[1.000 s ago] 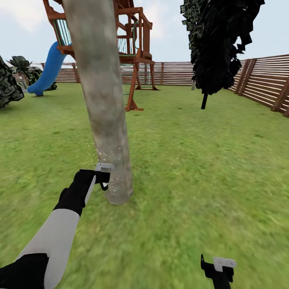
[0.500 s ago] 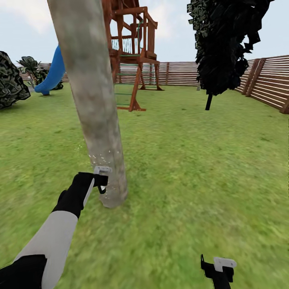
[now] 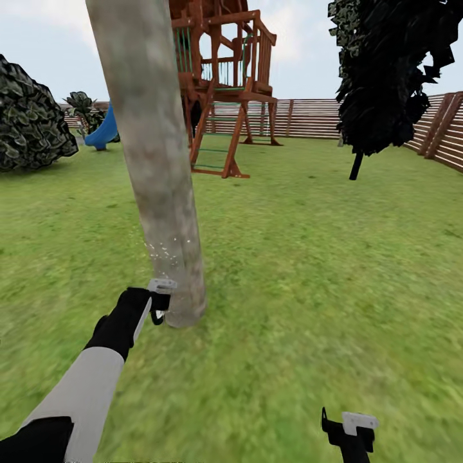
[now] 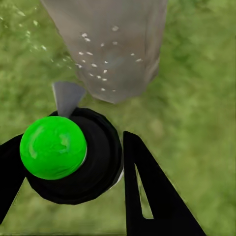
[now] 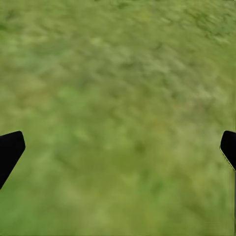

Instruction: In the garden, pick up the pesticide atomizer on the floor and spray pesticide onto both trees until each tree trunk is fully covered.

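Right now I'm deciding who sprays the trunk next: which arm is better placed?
Left. The left gripper holds the atomizer close to the tree trunk, where pale pesticide specks already show. The right gripper hangs open and empty over the grass, off to the side.

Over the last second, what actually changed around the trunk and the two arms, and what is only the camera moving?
The whole head view has swung: the playset, bush and black tree drifted right, so the camera moved, not the things. The left gripper still grips the atomizer at the foot of the tree trunk, with pale pesticide specks low on the bark throughout. The right gripper stays open over lawn.
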Robot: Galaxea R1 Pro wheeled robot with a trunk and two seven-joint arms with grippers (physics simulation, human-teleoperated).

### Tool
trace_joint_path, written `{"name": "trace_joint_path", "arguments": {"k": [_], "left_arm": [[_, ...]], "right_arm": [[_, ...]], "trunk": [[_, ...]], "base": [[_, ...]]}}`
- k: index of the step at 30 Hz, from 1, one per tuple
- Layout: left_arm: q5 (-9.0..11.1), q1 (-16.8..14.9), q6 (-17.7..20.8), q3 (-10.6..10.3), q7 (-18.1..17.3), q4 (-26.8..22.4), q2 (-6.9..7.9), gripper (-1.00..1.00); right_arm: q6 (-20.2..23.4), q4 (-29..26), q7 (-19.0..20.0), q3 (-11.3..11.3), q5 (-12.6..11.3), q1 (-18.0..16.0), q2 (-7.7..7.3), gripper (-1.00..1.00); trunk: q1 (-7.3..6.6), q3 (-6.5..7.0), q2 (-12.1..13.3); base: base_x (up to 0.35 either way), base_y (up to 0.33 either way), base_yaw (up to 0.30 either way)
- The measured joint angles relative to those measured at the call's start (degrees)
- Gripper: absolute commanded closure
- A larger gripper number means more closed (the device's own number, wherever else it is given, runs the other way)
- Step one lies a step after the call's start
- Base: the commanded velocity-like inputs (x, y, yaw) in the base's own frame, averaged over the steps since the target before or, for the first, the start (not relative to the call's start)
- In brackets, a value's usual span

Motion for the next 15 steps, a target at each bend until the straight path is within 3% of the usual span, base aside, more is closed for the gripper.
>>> {"name": "trace_joint_path", "arguments": {"k": [2, 4, 9, 10, 14, 15], "left_arm": [[-0.2, 0.2, 0.0, 0.7, 0.2, 0.5, 2.05, 1.0], [0.2, 0.3, -0.1, 1.4, 0.2, 2.0, 3.09, 1.0], [0.5, 0.4, -2.1, 1.6, 0.6, 6.2, 2.2, 1.0], [0.2, 0.4, -2.8, 1.7, 0.7, 6.6, 2.57, 1.0], [0.3, 1.6, -5.9, 5.2, 0.9, 10.4, 4.17, 1.0], [0.2, 2.8, -10.7, 6.6, 1.1, 10.8, 4.44, 1.0]], "right_arm": [[0.0, 0.0, 0.0, 0.0, 0.0, 0.0, 0.0, -1.0], [0.0, 0.0, 0.0, 0.0, 0.0, 0.0, -0.01, -1.0], [0.0, 0.0, 0.0, 0.0, 0.0, 0.0, 0.0, -1.0], [0.0, 0.0, 0.0, 0.0, 0.0, 0.0, 0.0, -1.0], [0.0, 0.0, 0.0, 0.0, 0.0, 0.0, 0.0, -1.0], [-0.1, 0.0, 0.0, 0.0, 0.0, 0.0, 0.0, -1.0]], "trunk": [[0.0, 0.0, 0.0], [0.0, 0.0, 0.0], [0.0, 0.0, 0.0], [0.0, 0.0, 0.0], [0.0, 0.0, 0.0], [0.0, -0.01, 0.0]], "base": [[0.0, -0.276, 0.02], [0.0, -0.275, 0.005], [0.0, -0.276, 0.179], [0.0, -0.276, 0.273], [0.007, -0.275, 0.228], [0.059, -0.275, 0.036]]}}
